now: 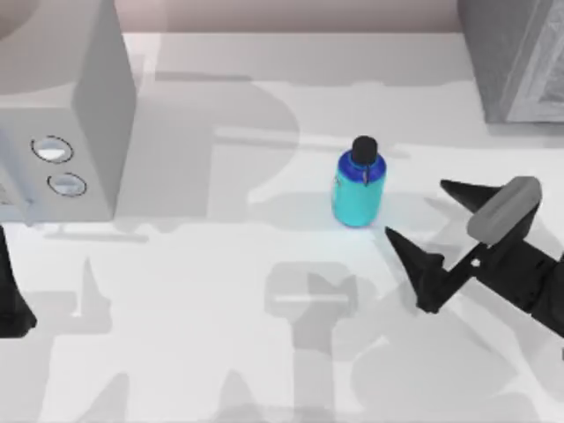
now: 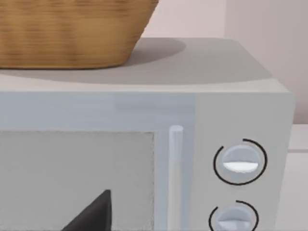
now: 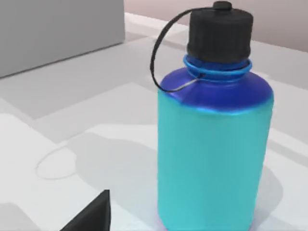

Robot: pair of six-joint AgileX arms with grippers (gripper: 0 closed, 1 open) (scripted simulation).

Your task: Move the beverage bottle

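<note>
The beverage bottle (image 1: pixel 359 187) stands upright on the white table (image 1: pixel 203 291), right of centre. It has a cyan body, a blue shoulder and a black cap with a thin black loop. In the right wrist view the beverage bottle (image 3: pixel 214 144) is close and large. My right gripper (image 1: pixel 417 210) is open just to the bottle's right, low over the table. Its two black fingers are spread wide and point toward the bottle without touching it. My left arm (image 1: pixel 11 300) is parked at the table's left edge.
A grey microwave (image 1: pixel 62 106) with two round knobs stands at the back left, and a wicker basket (image 2: pixel 72 33) sits on top of the microwave (image 2: pixel 144 144). A grey box (image 1: pixel 520 53) occupies the back right corner. Bare tabletop lies in front of the bottle.
</note>
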